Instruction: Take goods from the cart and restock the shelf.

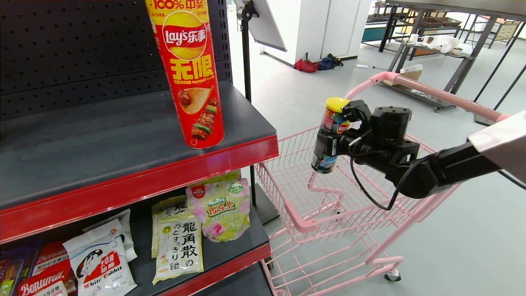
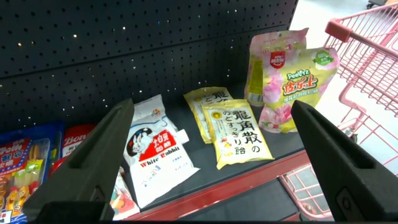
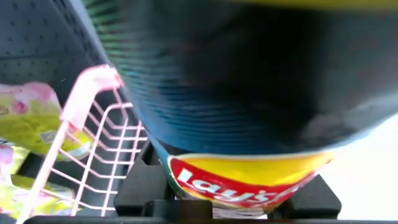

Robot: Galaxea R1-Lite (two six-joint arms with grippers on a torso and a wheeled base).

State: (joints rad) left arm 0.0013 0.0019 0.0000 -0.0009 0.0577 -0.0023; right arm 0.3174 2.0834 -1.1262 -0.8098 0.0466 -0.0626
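Most of what I'm seeing in the background is smooth grey floor (image 1: 452, 246). There's a black pole stand (image 1: 245, 61) with a white panel (image 1: 265, 24) tilted at its top, and a white pillar (image 1: 324, 28) farther back. At the pillar's foot a red bundle (image 1: 306, 65) and a dark blue one (image 1: 331, 61) lie side by side, can't tell if they're umbrellas or bags. Far right there are dark metal-frame tables (image 1: 467, 61), with a white plastic bag (image 1: 444, 42) on top of one and a cardboard box (image 1: 411, 73) lower down.
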